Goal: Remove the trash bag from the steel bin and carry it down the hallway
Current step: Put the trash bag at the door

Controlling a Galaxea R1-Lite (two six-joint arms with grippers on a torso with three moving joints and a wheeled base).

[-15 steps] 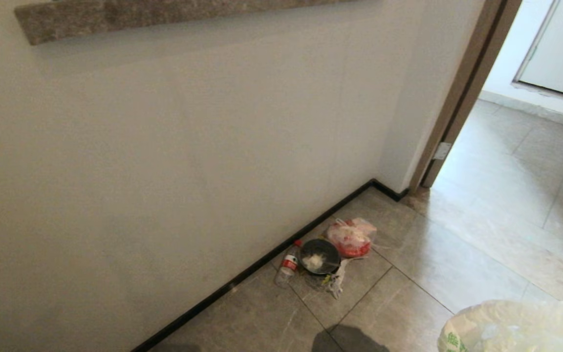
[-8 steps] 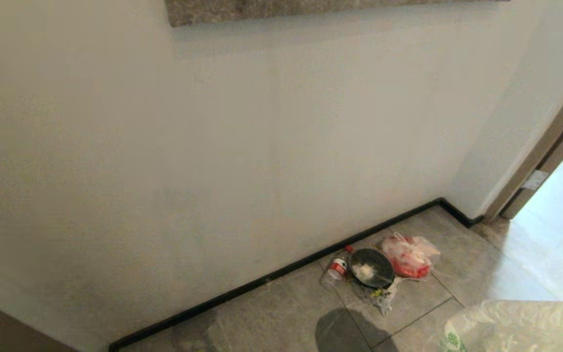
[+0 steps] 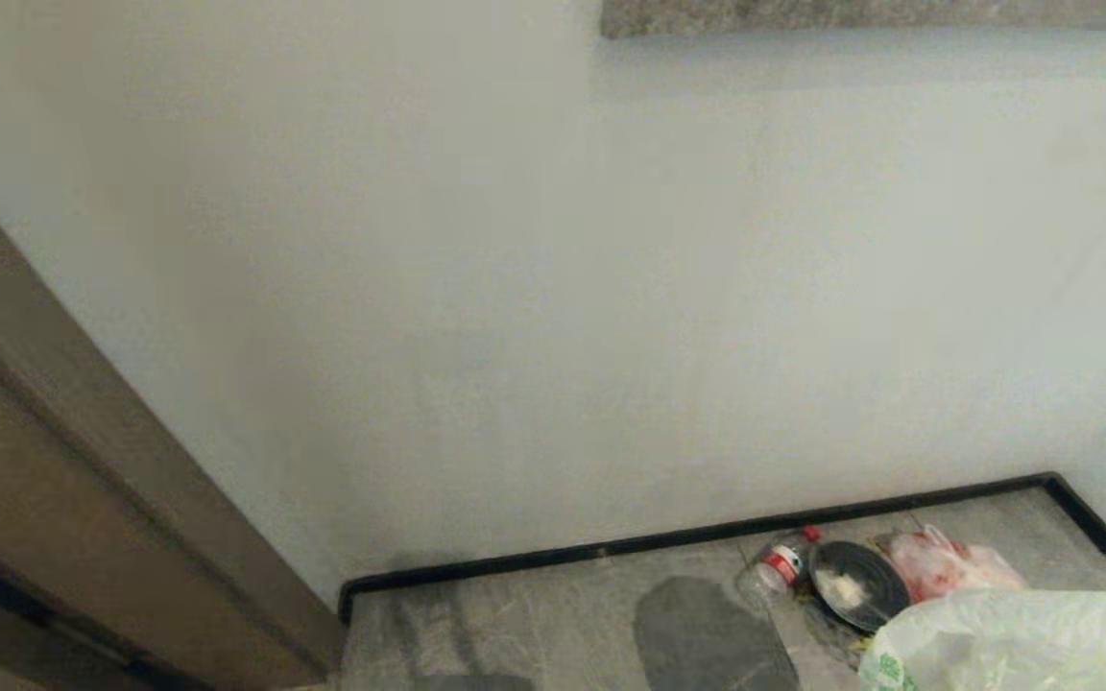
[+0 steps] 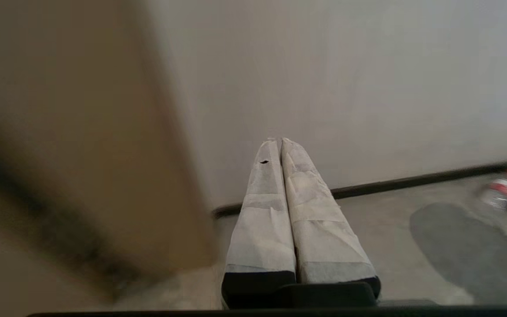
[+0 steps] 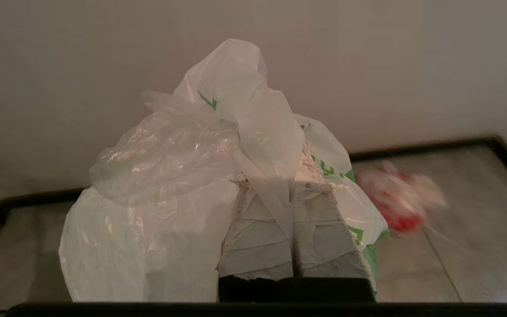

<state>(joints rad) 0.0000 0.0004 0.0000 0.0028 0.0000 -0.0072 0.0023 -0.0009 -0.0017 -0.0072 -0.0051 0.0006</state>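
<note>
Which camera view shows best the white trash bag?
The right wrist view: the trash bag fills it, pinched by the shut right gripper. The head view shows only its top at the lower right corner. The left wrist view shows none of it.

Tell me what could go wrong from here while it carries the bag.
1. The right claw pinches only a thin fold of the bag; the plastic could tear or slip.
2. A bottle, bowl and red bag lie by the wall; the hanging bag could snag them.
3. The door frame looks close on the left.
</note>
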